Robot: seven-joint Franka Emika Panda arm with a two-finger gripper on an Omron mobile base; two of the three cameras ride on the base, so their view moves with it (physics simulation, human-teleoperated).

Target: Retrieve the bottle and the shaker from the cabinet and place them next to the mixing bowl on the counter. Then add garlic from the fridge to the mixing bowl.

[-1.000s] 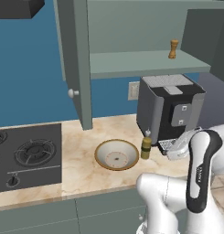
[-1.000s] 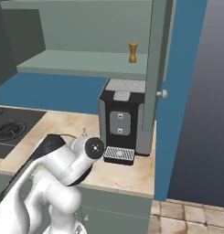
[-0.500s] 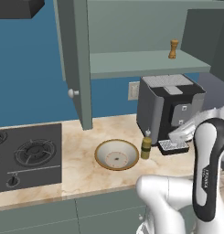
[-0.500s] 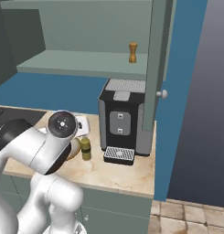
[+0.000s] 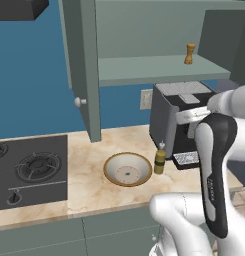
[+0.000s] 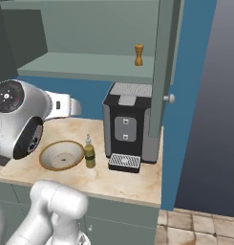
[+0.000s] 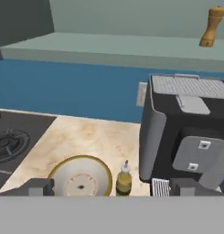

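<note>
Raised since earlier, arm (image 5: 216, 165) clears unlabeled bottle (image 5: 159, 161) beside bowl (image 5: 127, 169).

Looking down from behind, left and right, at the same worktop (image 5: 94, 185) with bowl (image 5: 128, 169), bottle (image 6: 90, 154) and coffee machine (image 6: 127, 129). Hand view nearer, facing those and the shelf (image 7: 122, 45).

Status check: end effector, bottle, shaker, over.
End effector open, empty, raised above the counter. Bottle down beside the mixing bowl. Shaker on the cabinet shelf, not yet fetched. Coffee machine stands under the shelf.
</note>
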